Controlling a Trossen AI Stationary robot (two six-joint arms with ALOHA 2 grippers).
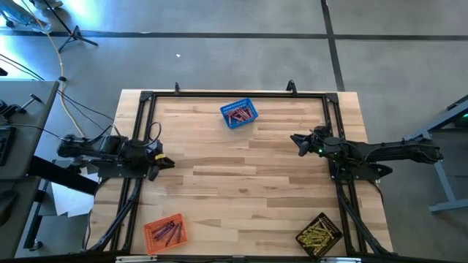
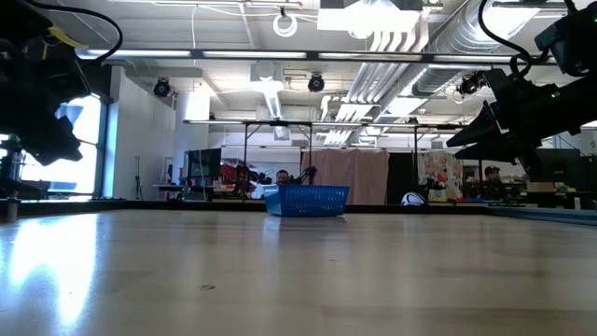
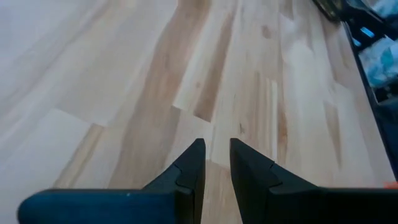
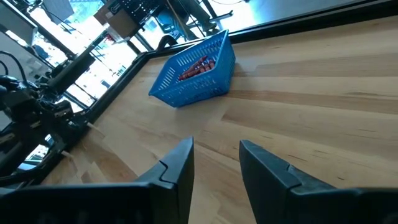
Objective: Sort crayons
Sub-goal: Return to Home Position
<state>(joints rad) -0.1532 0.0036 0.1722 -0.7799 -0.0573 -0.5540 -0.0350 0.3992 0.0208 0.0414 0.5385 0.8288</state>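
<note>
Two opposite table [image 1: 241, 183] edges, left end effector [image 1: 168, 163] and right end effector [image 1: 297, 140] slightly spread, wide wood between

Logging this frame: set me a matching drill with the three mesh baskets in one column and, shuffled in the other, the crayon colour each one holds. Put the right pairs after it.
Column one:
1. blue mesh basket
2. orange mesh basket
3. black mesh basket

Column two:
A. yellow crayons
B. red crayons
C. purplish crayons

Pairs: 1-B, 2-C, 3-A
</note>
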